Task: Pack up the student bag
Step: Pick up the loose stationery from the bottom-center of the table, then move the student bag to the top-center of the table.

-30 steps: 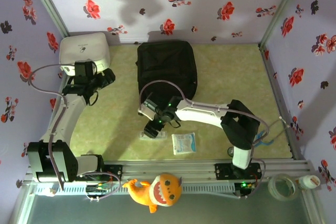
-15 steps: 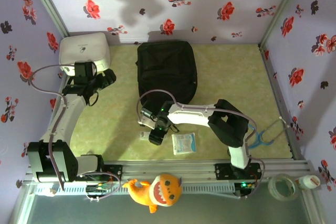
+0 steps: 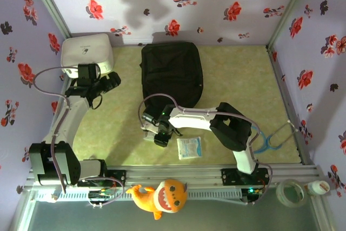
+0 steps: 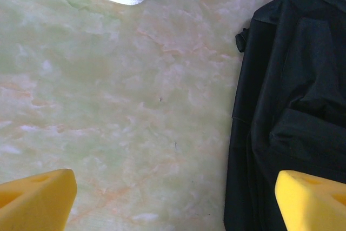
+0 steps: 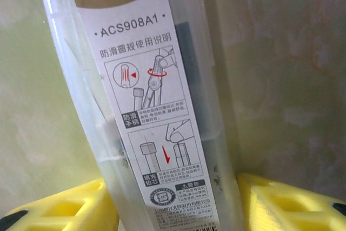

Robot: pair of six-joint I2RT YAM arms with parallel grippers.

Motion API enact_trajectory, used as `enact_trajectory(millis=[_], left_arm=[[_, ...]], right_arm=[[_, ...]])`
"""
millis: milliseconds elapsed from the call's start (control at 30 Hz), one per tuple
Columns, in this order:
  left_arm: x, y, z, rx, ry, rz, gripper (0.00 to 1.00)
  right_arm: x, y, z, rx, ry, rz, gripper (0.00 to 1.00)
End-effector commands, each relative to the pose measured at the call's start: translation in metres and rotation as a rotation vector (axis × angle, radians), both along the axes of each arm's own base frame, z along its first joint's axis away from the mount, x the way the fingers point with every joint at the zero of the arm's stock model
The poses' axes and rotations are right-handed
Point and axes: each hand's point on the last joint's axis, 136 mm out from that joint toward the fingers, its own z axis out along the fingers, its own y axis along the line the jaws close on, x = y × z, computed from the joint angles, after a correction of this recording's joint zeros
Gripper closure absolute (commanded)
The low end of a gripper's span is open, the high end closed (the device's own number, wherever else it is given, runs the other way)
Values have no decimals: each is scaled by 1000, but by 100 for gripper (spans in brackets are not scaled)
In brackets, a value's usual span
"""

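The student bag (image 3: 172,71) is a black fabric backpack lying flat at the back middle of the table; its edge (image 4: 294,106) also shows at the right of the left wrist view. My left gripper (image 3: 110,82) hovers wide open left of the bag, over bare table (image 4: 175,198), holding nothing. My right gripper (image 3: 157,133) is down near the front of the table. Its yellow fingers (image 5: 59,209) are closing around a clear plastic compass case (image 5: 140,96) with a printed label, which lies on the table.
A white rounded box (image 3: 86,51) stands at the back left. A blue-and-white packet (image 3: 189,147) lies right of the right gripper. An orange plush toy (image 3: 161,196) sits on the front rail. A blue stethoscope (image 3: 265,142) lies at the right; floral walls enclose the table.
The right arm moved down over the compass case, and its jaws narrowed around it. The left arm has hardly moved.
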Motion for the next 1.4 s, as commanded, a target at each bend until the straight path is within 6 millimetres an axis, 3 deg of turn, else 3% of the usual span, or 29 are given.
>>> enact_trajectory(millis=[0,300,467,633,800,933,1167,1367], left_arm=[[2,-2,-1,-18,7,-15,5],[11,-27,-14,-135,32,-97,6],[24,-54,-30,-245,41,-158,8],[38,-96,-51,-341,73,-251,9],[52,-140,-77,-404,119,-326,10],[60,-166,-96,-405,163,-367,20],[42,-199,-137,-452,253,-355,52],[-2,-235,-138,-435,258,-398,58]], right_arm=[[-10,-2,-5,-3,18,15,46],[9,9,47,199,-74,-84,50],[32,1,78,315,-165,-190,50],[59,-20,105,418,-248,-340,52],[89,-57,120,475,-348,-511,52],[106,-84,127,482,-417,-628,52],[128,-116,136,507,-478,-802,52],[151,-137,146,534,-500,-932,52]])
